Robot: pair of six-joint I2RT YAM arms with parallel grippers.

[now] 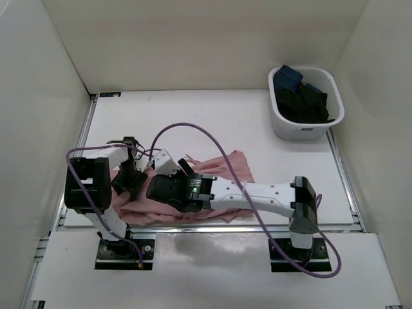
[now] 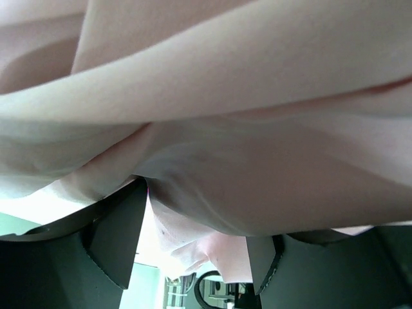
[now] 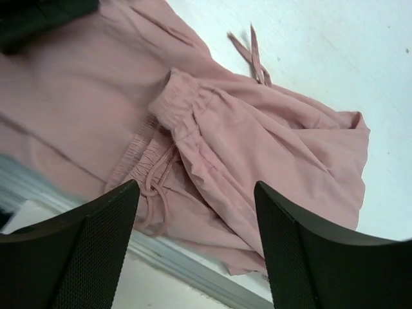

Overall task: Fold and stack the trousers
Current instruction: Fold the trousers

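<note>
A white plastic basket (image 1: 299,131) (slotted along its rim) sits at the far right of the white table (image 1: 219,119), holding dark blue and black garments (image 1: 308,102).

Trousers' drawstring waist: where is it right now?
Right wrist view: the gathered waist lies just beyond the open right gripper, by the near edge of the table. Overhead, the trousers sit front-left under both arms.

Bare table (image 1: 212,116) beyond the trousers (image 1: 232,166); laundry basket (image 1: 302,131) in the far-right corner
</note>
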